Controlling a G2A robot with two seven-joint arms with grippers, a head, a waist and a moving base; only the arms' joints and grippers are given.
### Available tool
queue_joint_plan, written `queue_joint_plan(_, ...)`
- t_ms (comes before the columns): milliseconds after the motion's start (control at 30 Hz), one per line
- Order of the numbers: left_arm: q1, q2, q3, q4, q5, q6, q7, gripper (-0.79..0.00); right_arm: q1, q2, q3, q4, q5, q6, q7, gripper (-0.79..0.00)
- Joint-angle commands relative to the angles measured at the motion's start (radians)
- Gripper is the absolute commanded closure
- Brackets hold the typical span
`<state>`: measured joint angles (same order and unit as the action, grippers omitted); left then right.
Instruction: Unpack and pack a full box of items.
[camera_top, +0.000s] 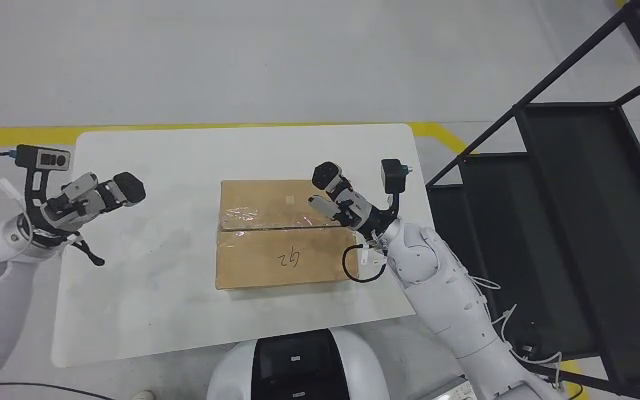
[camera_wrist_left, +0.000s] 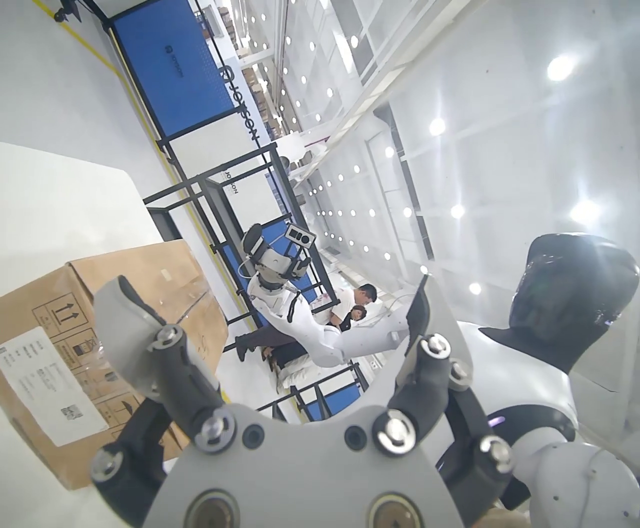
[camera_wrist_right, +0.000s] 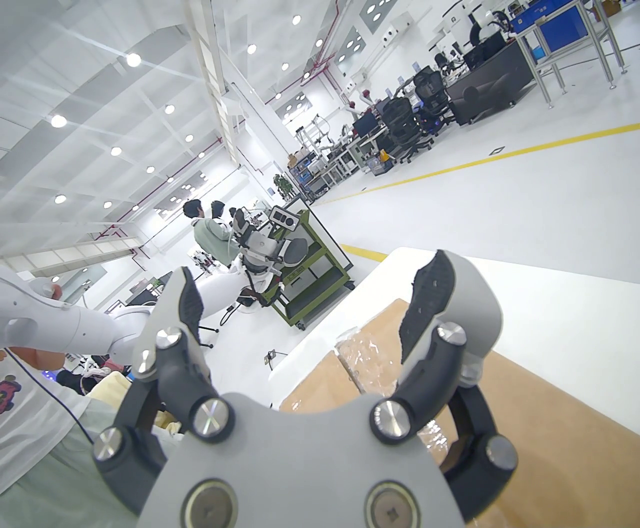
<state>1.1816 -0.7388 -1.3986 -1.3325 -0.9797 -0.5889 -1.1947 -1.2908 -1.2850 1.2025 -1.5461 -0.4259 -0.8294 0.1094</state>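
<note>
Beneath right pincer (camera_wrist_right: 310, 280), taped box (camera_wrist_right: 540, 425)

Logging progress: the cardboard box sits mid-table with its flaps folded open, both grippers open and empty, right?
Not quite: the top view shows the cardboard box mid-table with its flaps shut and taped at the seam. The left gripper and right gripper are open and empty.

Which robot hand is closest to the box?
The right gripper: it is above the edge of the cardboard box, while the left gripper is off to the side, well apart from it.
</note>
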Motion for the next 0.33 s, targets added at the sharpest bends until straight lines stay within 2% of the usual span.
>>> queue_joint_plan(0, 0.006, -0.004, -0.006, 0.003, -0.015, -0.005, 0.0, -0.785, 0.0, 0.0, 0.0, 0.0, 0.0, 0.0, 0.0, -0.785)
queue_joint_plan(300, 0.007, -0.004, -0.007, 0.003, -0.018, -0.005, -0.001, -0.785, 0.0, 0.0, 0.0, 0.0, 0.0, 0.0, 0.0, -0.785)
